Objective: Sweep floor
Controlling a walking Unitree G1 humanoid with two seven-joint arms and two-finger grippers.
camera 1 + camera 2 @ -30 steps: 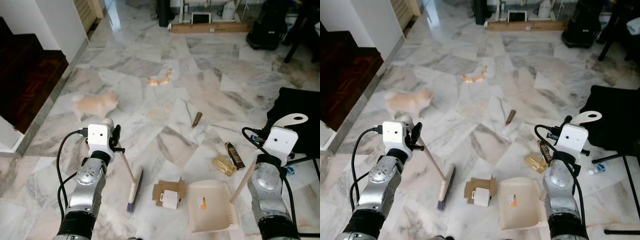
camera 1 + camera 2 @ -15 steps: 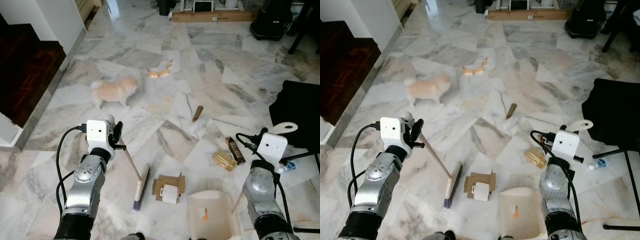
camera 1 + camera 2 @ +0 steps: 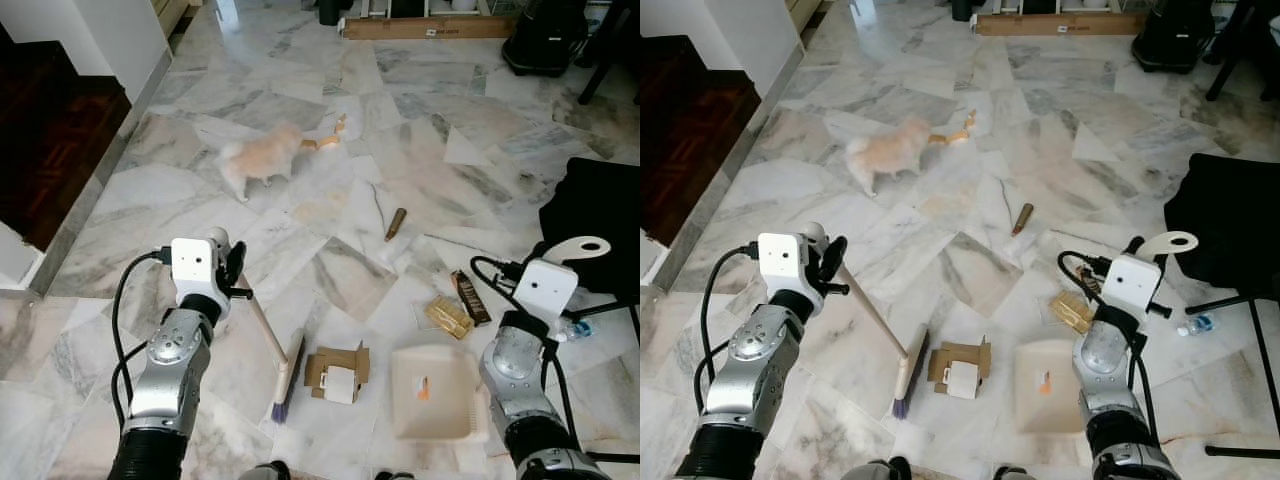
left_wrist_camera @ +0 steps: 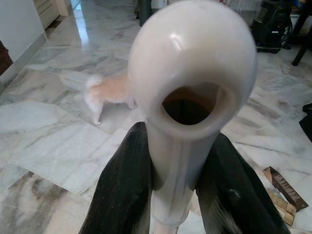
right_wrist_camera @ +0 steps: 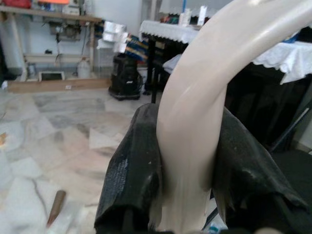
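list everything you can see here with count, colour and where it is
broom: 1, cream handle, purple bristles, head on floor left of the cardboard
dustpan: 1, cream, on floor right of the cardboard
cardboard box piece: 1, brown with a white roll on it, between broom and dustpan
wrappers: 2, gold and dark brown, on floor beyond the dustpan
brown stick-like piece: 1, mid floor
dog: 1, light tan, blurred, far left of mid floor
orange scraps: small pieces beside the dog
black folding chair: 1, far right
left gripper: shut on the broom handle
right gripper: shut on the dustpan handle
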